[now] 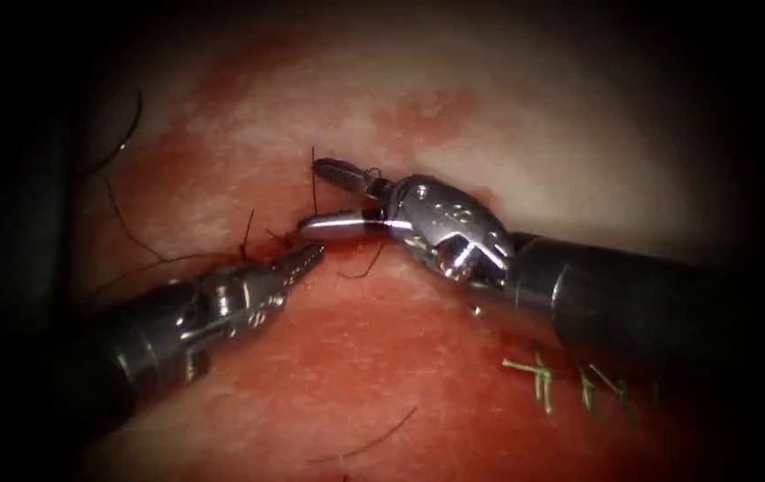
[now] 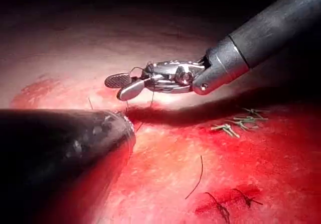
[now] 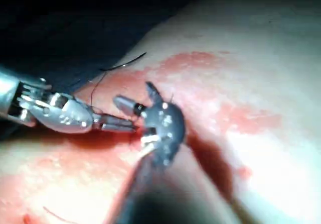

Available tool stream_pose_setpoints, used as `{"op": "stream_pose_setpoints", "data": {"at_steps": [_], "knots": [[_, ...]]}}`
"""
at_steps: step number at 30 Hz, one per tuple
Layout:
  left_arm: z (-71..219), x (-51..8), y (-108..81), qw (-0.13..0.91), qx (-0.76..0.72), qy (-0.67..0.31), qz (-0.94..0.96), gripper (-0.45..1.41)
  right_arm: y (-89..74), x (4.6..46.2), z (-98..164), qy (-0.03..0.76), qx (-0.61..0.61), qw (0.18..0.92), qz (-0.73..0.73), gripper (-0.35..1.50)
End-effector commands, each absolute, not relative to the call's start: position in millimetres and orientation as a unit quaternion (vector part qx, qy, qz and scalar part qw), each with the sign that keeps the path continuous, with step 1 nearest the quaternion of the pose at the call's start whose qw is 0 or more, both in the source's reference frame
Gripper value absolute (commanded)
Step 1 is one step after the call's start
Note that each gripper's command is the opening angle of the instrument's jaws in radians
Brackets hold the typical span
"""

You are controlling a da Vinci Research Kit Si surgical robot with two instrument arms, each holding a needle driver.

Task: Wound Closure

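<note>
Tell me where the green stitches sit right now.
In the endoscope view, the green stitches lie on the tissue just below the right tool's shaft, right of both claws.

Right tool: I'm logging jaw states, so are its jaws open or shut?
Open. In the endoscope view the right tool shows two jaws spread in a V above the cut, with tissue visible between them.

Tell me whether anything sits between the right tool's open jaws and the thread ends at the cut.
Nothing visible does. The right tool has its jaws open around upright thread ends at the cut. The left tool, jaws shut, lies just below, beside the gap rather than in it. I see a needle at the upper left of the endoscope view, away from the jaws.
</note>
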State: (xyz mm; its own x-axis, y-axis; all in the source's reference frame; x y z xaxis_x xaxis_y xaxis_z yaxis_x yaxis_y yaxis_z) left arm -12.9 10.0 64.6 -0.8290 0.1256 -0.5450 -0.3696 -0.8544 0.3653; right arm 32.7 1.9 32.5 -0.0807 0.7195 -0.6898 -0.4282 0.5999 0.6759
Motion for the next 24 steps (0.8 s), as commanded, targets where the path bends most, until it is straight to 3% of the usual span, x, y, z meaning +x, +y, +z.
{"op": "stream_pose_setpoints", "data": {"at_steps": [1,24], "knots": [[65.0,-13.5,10.2,0.133,-0.26,0.236,0.927,-0.45,1.9,33.7,33.4,0.587,0.127,0.668,0.44,0.78],[66.8,-13.4,11.9,0.133,-0.259,0.231,0.928,-0.45,1.4,35.3,39.7,0.447,0.129,0.681,0.565,0.69]]}}
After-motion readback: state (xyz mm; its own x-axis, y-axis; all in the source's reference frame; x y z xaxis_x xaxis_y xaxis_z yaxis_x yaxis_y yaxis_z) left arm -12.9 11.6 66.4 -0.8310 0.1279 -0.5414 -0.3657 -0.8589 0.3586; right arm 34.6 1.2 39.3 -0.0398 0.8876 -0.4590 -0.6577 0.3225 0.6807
